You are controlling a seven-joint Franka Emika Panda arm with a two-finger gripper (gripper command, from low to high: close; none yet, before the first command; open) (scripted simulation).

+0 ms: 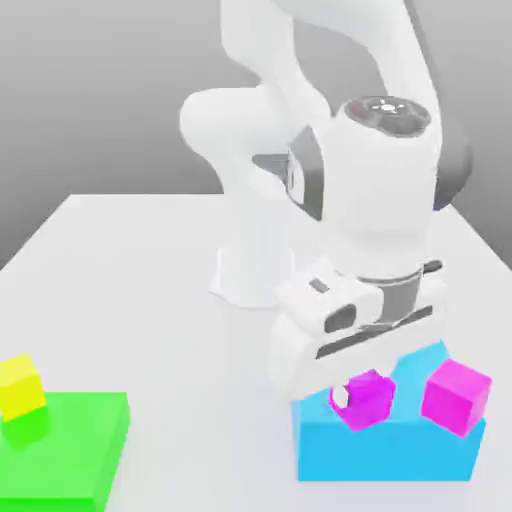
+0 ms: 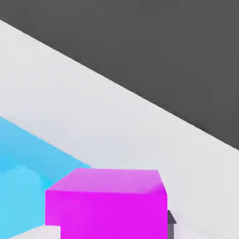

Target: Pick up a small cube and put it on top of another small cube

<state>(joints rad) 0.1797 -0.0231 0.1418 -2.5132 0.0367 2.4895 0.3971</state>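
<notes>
Fingers (image 1: pixel 352 400) are closed on one cube (image 1: pixel 366 398), held at nine o'clock of its twin (image 1: pixel 456 396) for stacking.

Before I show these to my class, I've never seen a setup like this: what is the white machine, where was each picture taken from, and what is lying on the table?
These are simulator renders. The white machine is a robot arm with a two-finger hand at its end. One picture comes from a camera off the arm; the other from a camera on the hand itself.

On the white table sits a big blue block with two small magenta cubes on it: one right under the hand, the other beside it. The hand camera sees one magenta cube up close. A big green block carries a small yellow cube.

Whether the hand grips anything, I cannot tell.
</notes>
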